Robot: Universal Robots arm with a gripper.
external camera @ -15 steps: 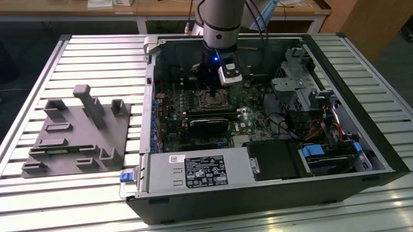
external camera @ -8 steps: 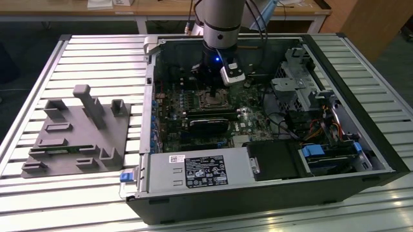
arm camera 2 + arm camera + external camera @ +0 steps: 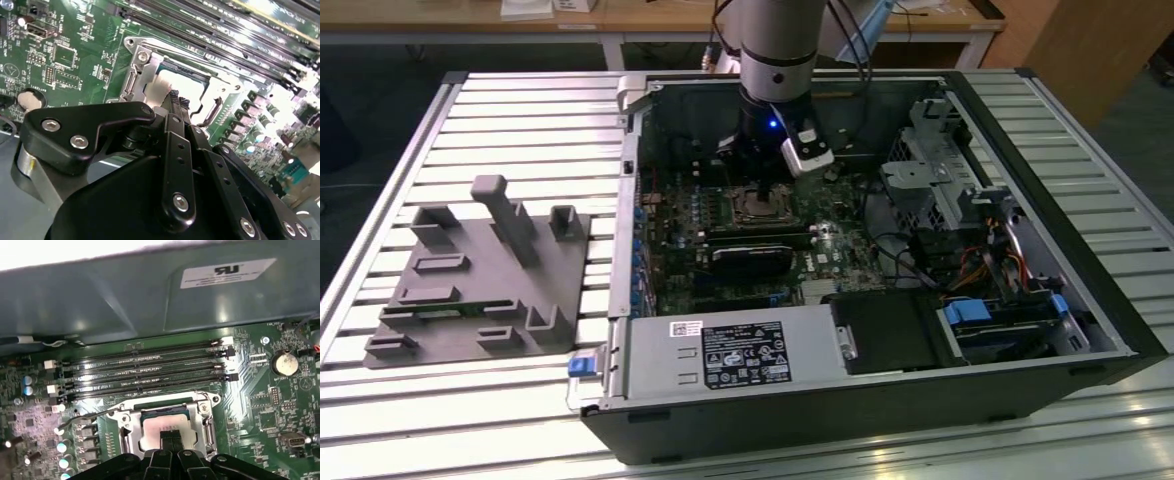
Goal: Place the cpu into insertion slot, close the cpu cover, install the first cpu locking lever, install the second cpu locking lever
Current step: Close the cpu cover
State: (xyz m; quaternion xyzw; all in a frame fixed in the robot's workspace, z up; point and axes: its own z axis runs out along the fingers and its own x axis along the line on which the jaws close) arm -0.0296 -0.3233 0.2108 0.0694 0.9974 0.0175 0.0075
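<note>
Fingers (image 3: 172, 135) of the hand (image 3: 177, 99) are pressed together, with nothing between them, and their tips sit right over the cpu (image 3: 157, 90). Whether they touch its pale metal top or hang just above it cannot be told in either wrist view. In the first wrist view the hand (image 3: 168, 436) covers the near edge of the cpu (image 3: 150, 432), and its body is cut off by the picture's edge.

The cpu lies in the insertion slot (image 3: 750, 210) on the green motherboard (image 3: 260, 405). The silvery cpu cover (image 3: 146, 75) frames it (whether that frame lies fully flat is hard to make out). A thin metal rod (image 3: 92, 415) runs out sideways from one corner of the socket, with its far end lost among the capacitors. The long memory slots (image 3: 145, 370) lie just beside the socket, and a coin cell (image 3: 283, 363) sits well apart from it.

In the exterior view the arm reaches down into the open computer case (image 3: 854, 400), which lies on a slatted worktop (image 3: 520, 120), and the hand (image 3: 761, 190) hides part of the socket. A grey fixture (image 3: 480, 270) stands on the worktop to the exterior view's left of the case.
</note>
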